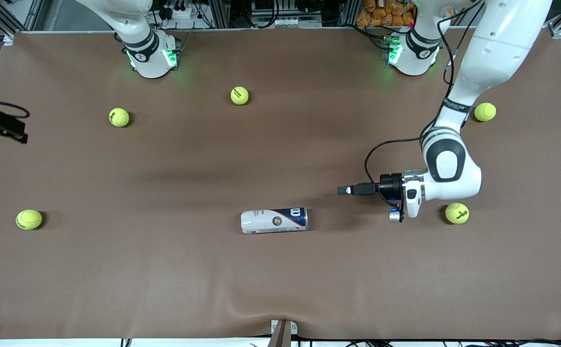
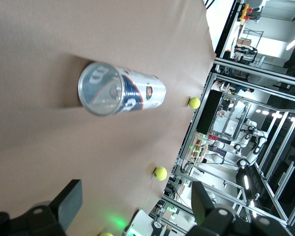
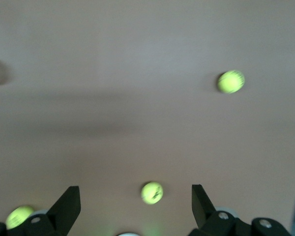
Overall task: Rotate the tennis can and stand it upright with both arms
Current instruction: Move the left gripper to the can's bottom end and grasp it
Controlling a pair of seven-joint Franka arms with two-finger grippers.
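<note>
1 tennis can (image 1: 274, 220) flat, near open left pincer (image 1: 344, 190).

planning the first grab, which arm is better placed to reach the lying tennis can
Left. Its open tool hangs over the brown table just off the navy, silver-rimmed end of the clear-plastic white-and-navy tennis can, facing it. The right tool, also open, waits at the table's edge, near a yellow-green ball.

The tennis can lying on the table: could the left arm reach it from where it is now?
Probably yes. The left tool is open, points toward the tennis can, and only bare table lies between them.
</note>
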